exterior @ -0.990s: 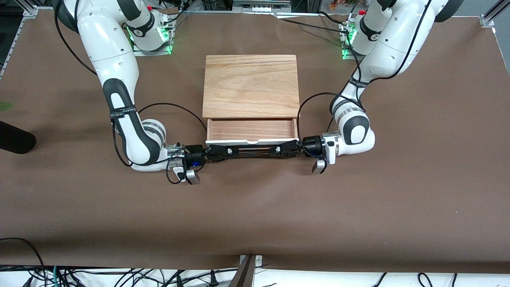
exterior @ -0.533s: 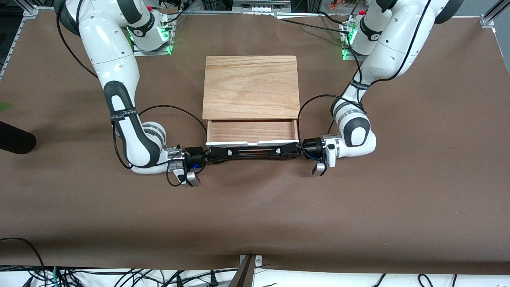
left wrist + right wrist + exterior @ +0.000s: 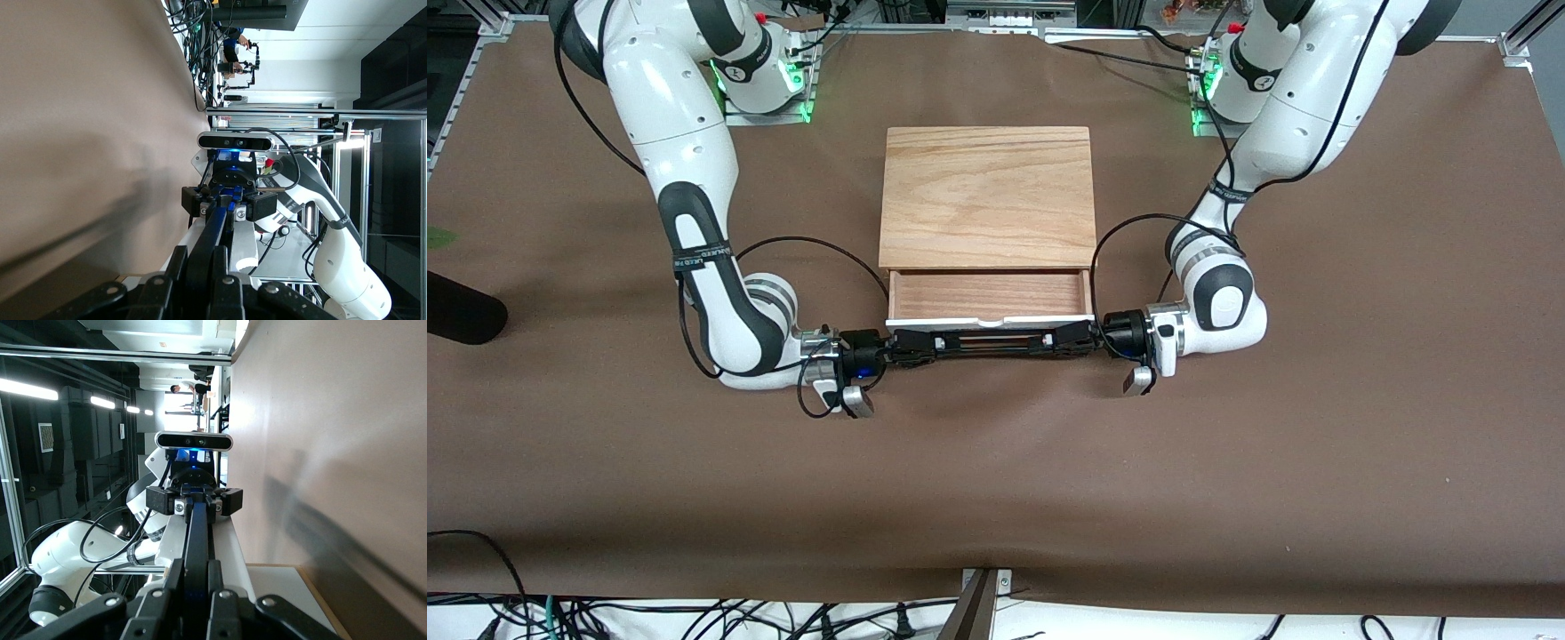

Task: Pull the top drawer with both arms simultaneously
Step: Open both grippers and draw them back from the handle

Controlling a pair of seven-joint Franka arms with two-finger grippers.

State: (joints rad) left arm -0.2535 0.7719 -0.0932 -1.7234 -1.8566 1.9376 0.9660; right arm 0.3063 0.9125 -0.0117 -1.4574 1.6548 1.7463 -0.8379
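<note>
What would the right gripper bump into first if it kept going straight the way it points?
Probably the left gripper. The right gripper, shut on the drawer handle, points along that handle straight at it.

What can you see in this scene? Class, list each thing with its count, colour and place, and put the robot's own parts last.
Table: one, brown cover, under everything.
Box: one, wood-grain top slab, mid-table between the two bases.
Top drawer: one, white front, light wood tray, pulled partly out toward the front camera.
Handle: one, black wire loop, along the drawer's front.
Bases: two, white with green lights, along the table's edge farthest from the front camera.
Arms: two, white with black bands.
Right end effector: black, shut on the handle.
Left end effector: black, shut on the handle.
</note>
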